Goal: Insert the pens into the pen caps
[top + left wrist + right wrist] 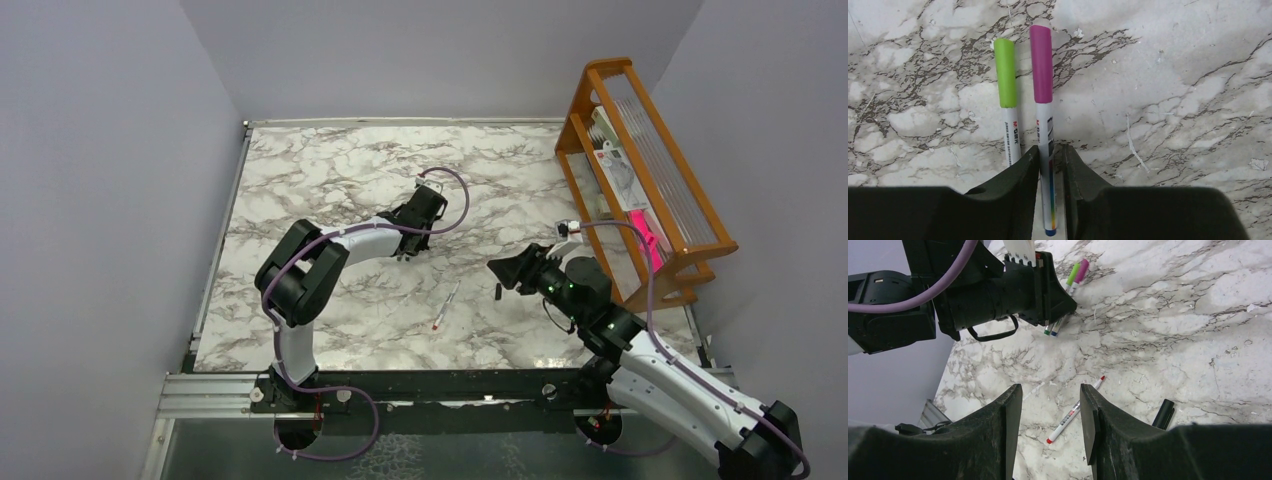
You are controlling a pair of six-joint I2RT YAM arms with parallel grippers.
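1. Lying on the marble surface [320,170] in the top view, an uncapped pen [446,306] is seen near the middle. A black cap [495,291] is set just to its right, close beside the right fingers [508,270]. A wooden rack [640,150] is placed at the far right.
2. From the left wrist, the left fingers [1023,185] are seen narrowly set either side of a magenta-capped pen [1044,117]. Whether it is clamped cannot be told. A green-capped pen [1009,102] is laid just beside it, parallel.
3. From the right wrist, the right fingers are held apart and empty above the surface. The uncapped pen is framed between them, with the black cap to its right. Both capped pens are seen partly beneath the left fingers.
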